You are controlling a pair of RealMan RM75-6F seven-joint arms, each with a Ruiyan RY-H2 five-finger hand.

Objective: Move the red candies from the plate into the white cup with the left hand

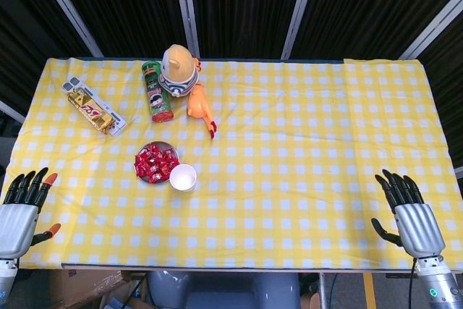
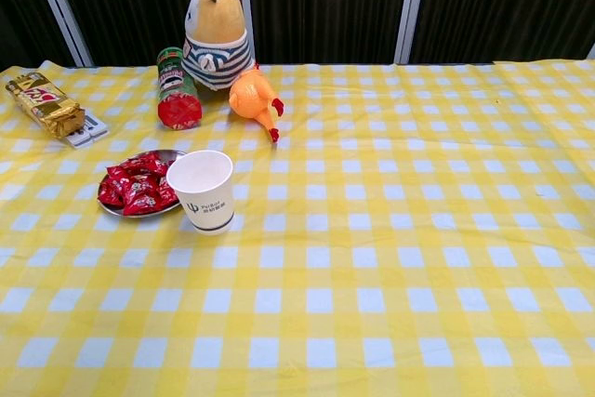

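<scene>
A pile of red wrapped candies (image 1: 155,162) (image 2: 136,189) lies on a small metal plate (image 1: 147,178) (image 2: 170,154) left of the table's middle. Just right of the plate stands the white paper cup (image 1: 183,176) (image 2: 202,190), upright and empty as far as I can see. My left hand (image 1: 22,208) hovers open at the table's near left edge, well away from the plate, fingers apart and holding nothing. My right hand (image 1: 406,211) hovers open at the near right edge. Neither hand shows in the chest view.
Behind the plate lie a green can on its side (image 1: 157,92) (image 2: 176,88), a plush toy (image 1: 179,70) (image 2: 216,36) and an orange toy chicken (image 1: 200,107) (image 2: 255,97). A gold snack packet (image 1: 93,110) (image 2: 44,104) lies at the far left. A yellow checked cloth (image 1: 304,150) covers the table.
</scene>
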